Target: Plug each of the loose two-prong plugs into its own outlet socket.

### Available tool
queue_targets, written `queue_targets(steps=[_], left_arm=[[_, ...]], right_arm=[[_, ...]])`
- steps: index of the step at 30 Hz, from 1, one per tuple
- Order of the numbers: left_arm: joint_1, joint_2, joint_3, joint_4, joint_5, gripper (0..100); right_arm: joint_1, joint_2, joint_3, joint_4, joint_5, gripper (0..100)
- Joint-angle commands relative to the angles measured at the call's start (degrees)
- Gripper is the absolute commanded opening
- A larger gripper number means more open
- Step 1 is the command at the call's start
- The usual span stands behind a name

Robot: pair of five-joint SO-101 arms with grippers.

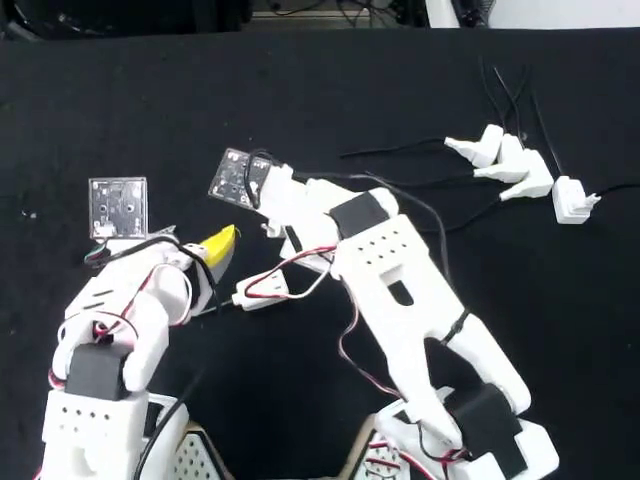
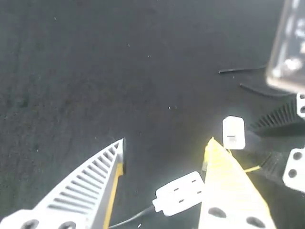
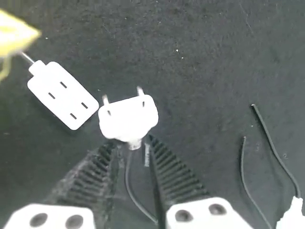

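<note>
A white two-prong plug (image 3: 127, 117) sits at the tips of my right gripper (image 3: 128, 143), whose black fingers are shut on its cord end, prongs pointing away. A white outlet socket block (image 3: 62, 101) lies on the black cloth just beside the prongs, not touching them. In the left wrist view the socket block (image 2: 180, 193) lies between the spread fingers of my open left gripper (image 2: 166, 145), and the held plug (image 2: 233, 132) is just beyond the yellow finger. From above, the socket block (image 1: 262, 293) lies between both arms, the left gripper (image 1: 205, 255) to its left and the right gripper (image 1: 275, 232) above it.
Four more white plugs (image 1: 520, 172) with thin black cords lie at the far right of the black table (image 1: 120, 100). Loose black cords (image 3: 267, 143) run beside the right gripper. The right arm's clear wrist board (image 2: 288, 52) stands close to the left gripper.
</note>
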Motion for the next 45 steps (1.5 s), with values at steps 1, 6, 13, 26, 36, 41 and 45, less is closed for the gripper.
queue_targets(steps=[1, 6, 13, 26, 36, 41, 45], left_arm=[[1.3, -1.3, -0.5, -1.1, 0.8, 27], [3.0, -1.8, 0.6, -3.4, 3.3, 27], [2.4, -1.8, 3.8, -7.1, 4.5, 27], [-3.2, -1.8, 9.8, -9.1, 0.0, 27], [-3.1, -1.8, 13.7, -3.2, 0.0, 27], [-3.4, -1.8, 16.4, -3.3, 0.1, 27], [-3.0, -1.8, 16.9, -3.3, 0.1, 27]], right_arm=[[-2.9, -3.6, -0.9, -0.7, -2.5, 1.1], [-5.6, -3.6, -4.2, -0.6, -10.5, 1.1], [-8.2, -3.6, -5.4, 0.4, -11.8, 1.1], [-9.0, -16.7, -7.0, 8.6, -11.5, 1.1], [-1.9, -15.4, 13.1, -5.1, -17.1, 6.0], [1.7, -4.7, 15.5, -14.2, -19.0, 17.9], [1.8, 8.1, 10.2, -17.4, -16.7, 15.1]])
